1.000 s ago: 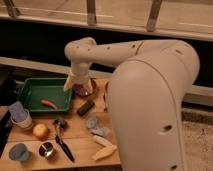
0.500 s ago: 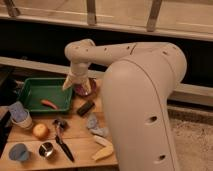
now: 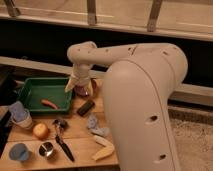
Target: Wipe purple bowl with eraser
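- Wooden bench [image 3: 77,129] below a dark wall and a pale rail, crowded with small kitchen things.
- Claw [image 3: 79,86] hanging over the bench's far side, fingers spread wide, nothing between them.
- Purple bowl [image 3: 85,92] right beneath the claw and partly hidden by it; touching or just clear, cannot tell.
- Eraser [image 3: 85,107] just on the camera side of the claw, flat on the wood, lying at a slant, untouched.
- Green tray [image 3: 35,94] off to the picture-left of the claw; black-handled knife [image 3: 63,144] well apart from it, toward the camera.
- Handling, as a judgement: eraser likely light, stiff and not fragile, but a low block with little height to catch, so prone to skid on the wood.
- Best hold, by guess: across the short width at mid-length, fingers straddling the long sides, claw turned to match the slant and brought straight down.
- Bowl probably light and free to slide under a wipe; gentle pressure advisable.
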